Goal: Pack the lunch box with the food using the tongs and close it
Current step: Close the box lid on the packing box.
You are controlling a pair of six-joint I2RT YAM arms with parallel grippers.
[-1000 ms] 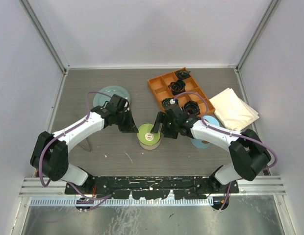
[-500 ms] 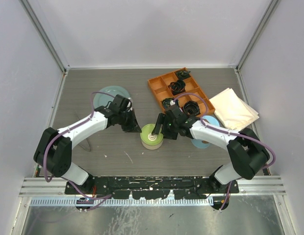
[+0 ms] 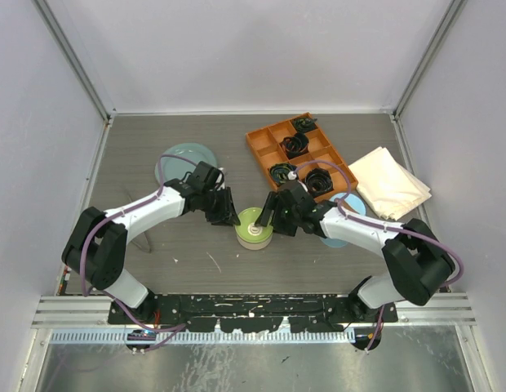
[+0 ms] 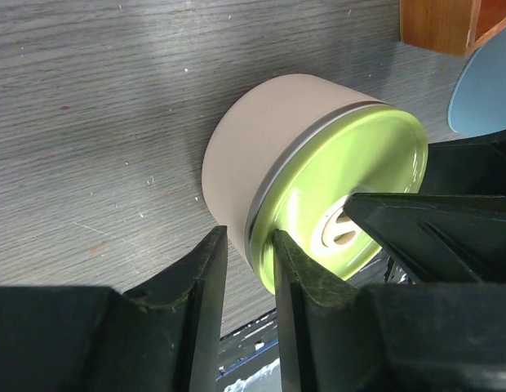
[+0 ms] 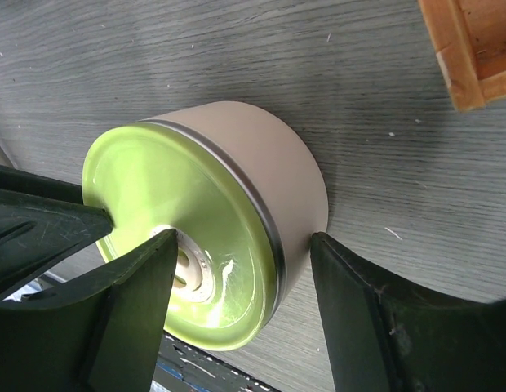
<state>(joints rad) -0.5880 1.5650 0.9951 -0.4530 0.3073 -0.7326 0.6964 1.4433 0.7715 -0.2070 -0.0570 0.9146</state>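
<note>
From above, my left gripper and right gripper meet at the round tin, which stands upright on the grey table between them, near the front. Its green lid is on. My left gripper comes in from the left side of the tin, my right from the right. Behind my left arm lies a teal plate. Behind my right arm sits the orange tray of black coils, and a folded cloth lies to the right of that. A light-blue round piece of the lunch box shows partly under my right forearm.

From my left wrist, my fingers stand only a little apart, and the edge where lid meets tin wall shows in the narrow gap. I cannot tell whether either finger touches it. One dark finger of my right gripper crosses the lid's face. The light-blue piece and a tray corner show at the upper right.

From my right wrist, my two fingers straddle the tin, one over the lid's face and one against the wall, closed onto it. My left gripper shows dark at the left edge.
</note>
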